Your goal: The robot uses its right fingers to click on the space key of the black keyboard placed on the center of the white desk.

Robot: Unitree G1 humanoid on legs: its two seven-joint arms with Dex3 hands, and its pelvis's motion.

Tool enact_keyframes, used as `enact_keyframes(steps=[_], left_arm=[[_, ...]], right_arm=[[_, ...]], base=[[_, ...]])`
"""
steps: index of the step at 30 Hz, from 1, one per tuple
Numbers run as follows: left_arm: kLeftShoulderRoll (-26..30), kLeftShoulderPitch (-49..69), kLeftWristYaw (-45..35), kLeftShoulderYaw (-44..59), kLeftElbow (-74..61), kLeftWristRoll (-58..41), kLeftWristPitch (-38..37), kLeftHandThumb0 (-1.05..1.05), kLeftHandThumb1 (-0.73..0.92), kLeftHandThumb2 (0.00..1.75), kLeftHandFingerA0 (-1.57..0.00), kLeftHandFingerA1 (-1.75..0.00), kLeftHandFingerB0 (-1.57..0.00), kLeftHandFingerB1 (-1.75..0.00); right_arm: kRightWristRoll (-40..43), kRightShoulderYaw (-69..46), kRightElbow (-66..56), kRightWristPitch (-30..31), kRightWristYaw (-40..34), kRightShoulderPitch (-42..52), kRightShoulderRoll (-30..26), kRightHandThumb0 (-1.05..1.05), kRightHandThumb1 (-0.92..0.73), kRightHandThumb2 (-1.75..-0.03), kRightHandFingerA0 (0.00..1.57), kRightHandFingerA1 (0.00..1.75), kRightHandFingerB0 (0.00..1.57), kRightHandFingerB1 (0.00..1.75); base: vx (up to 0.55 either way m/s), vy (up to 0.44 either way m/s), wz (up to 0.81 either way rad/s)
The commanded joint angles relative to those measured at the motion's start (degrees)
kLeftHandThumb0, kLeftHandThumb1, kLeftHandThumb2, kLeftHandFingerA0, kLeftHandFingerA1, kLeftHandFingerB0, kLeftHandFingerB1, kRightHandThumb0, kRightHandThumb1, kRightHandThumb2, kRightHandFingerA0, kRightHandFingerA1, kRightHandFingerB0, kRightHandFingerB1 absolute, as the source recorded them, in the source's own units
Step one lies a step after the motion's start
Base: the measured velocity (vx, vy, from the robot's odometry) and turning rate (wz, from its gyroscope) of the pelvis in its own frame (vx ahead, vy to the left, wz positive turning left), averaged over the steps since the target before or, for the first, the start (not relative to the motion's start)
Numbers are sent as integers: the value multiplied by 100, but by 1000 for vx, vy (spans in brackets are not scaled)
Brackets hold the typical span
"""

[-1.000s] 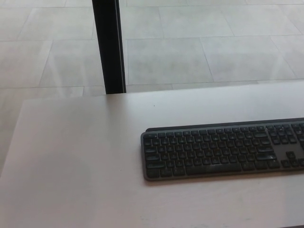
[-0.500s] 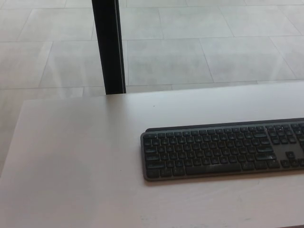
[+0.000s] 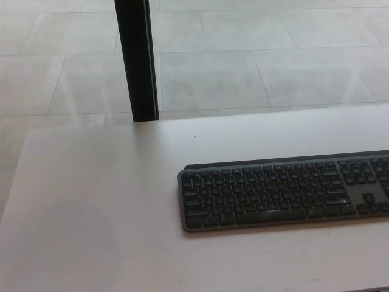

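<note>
Pale floor tiles (image 3: 255,73) behind a white desk (image 3: 97,201). Black keyboard (image 3: 282,191) lies flat at desk right, its right end cut off by frame edge; space key (image 3: 270,215) in the near row. View shifted slightly since a second ago, camera only; keyboard untouched, press not started. Neither hand visible, fingers' state unknown. Black post (image 3: 137,61) beyond desk.

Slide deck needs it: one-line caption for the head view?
Black keyboard lies untouched on the white desk, its space key facing the near edge; no robot hand in view.
</note>
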Motion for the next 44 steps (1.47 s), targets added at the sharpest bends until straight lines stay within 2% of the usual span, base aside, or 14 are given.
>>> enact_keyframes(steps=[1, 5, 6, 8, 12, 17, 21, 22, 24, 28, 35, 37, 38, 44], left_arm=[[117, 231, -151, 15, 62, -59, -11, -54, 75, 62, -69, -72, -60, -59], [125, 259, -114, -28, 48, -16, 1, -56, 75, 62, -70, -69, -59, -57], [135, 261, -140, -26, 53, -21, 10, -56, 76, 63, -69, -68, -57, -55], [131, 266, -100, -36, 39, -12, 11, -55, 75, 63, -71, -71, -58, -56], [135, 262, -113, -21, 68, -33, 23, -55, 75, 62, -70, -70, -59, -57], [143, 282, -120, -74, 36, 6, 52, -56, 76, 63, -71, -68, -55, -55], [169, 265, -235, -71, 69, -38, 107, -56, 77, 63, -67, -67, -53, -54], [171, 251, -207, -68, 75, -45, 114, -57, 76, 63, -68, -69, -53, -55], [175, 236, -194, -73, 83, -43, 113, -57, 76, 63, -70, -71, -56, -57], [205, 215, -228, -118, 98, -19, 138, -57, 77, 63, -71, -71, -55, -56], [182, 319, -225, -152, 123, -17, 73, -57, 77, 63, -74, -71, -61, -59], [194, 299, -188, -177, 101, 4, 66, -56, 77, 63, -76, -72, -63, -61], [200, 306, -287, -136, 89, -57, 103, -57, 78, 63, -69, -70, -54, -56], [188, 271, -318, -101, 88, -102, 117, -57, 78, 63, -66, -69, -53, -55]], right_arm=[[1982, -1115, 498, 855, -1017, 77, 496, -56, -74, -62, 60, 66, 49, 67], [1772, -965, 569, 627, -1067, 139, 593, -59, -66, -60, 77, 74, 69, 72], [1788, -942, 551, 650, -973, 165, 617, -61, -65, -60, 77, 78, 68, 72], [1811, -917, 499, 707, -994, 203, 653, -61, -64, -59, 75, 72, 69, 70], [1894, -733, 294, 905, -784, 330, 747, -60, -63, -59, 69, 67, 56, 63], [1975, -407, 299, 849, -770, 434, 819, -60, -60, -58, 74, 68, 57, 61], [2094, -82, 262, 753, -642, 560, 850, -60, -61, -59, 70, 65, 54, 59], [2179, 1, 165, 780, -705, 586, 891, -59, -60, -59, 76, 65, 55, 57], [2286, 101, 185, 795, -770, 603, 862, -56, -62, -58, 78, 66, 52, 57], [2477, 325, 122, 777, -738, 697, 863, -57, -62, -59, 74, 67, 53, 58], [2717, 548, 120, 805, -865, 881, 816, -57, -61, -58, 81, 66, 61, 59], [2751, 643, 52, 862, -950, 884, 828, -57, -61, -58, 75, 63, 60, 59], [2866, 620, 82, 889, -966, 869, 815, -55, -59, -58, 78, 65, 59, 58], [2935, 760, 71, 857, -1101, 899, 777, -58, -58, -58, 81, 64, 64, 61]], base=[[0, 0, 0], [0, 0, 0], [0, 0, 0], [0, 0, 0], [0, 0, 0], [0, 0, 0], [0, 0, 0], [0, 0, 0], [0, 0, 0], [0, 0, 0], [0, 0, 0], [0, 0, 0], [0, 0, 0], [0, 0, 0]])
